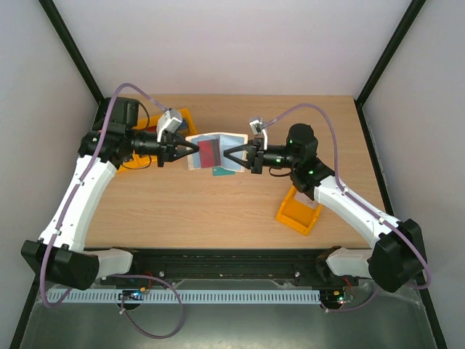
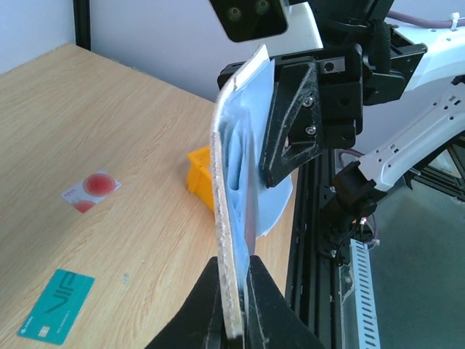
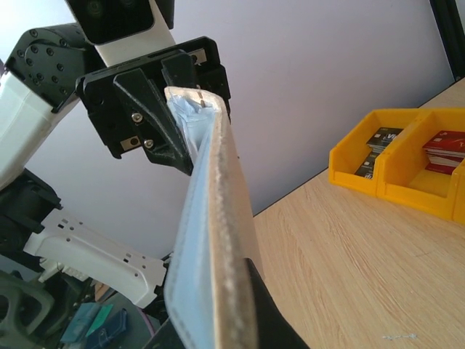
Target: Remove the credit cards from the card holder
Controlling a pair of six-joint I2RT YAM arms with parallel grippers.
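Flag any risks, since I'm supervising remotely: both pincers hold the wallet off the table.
The left pincer and right pincer both clamp the card holder by opposite edges; any pull apart could strain or tear it. The dark red card is still inside and no pincer is free; releasing one edge may let the holder swing.

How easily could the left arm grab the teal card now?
Probably not: its tool is shut on the card holder, held aloft, while the teal card lies on the table below. It must let go first.
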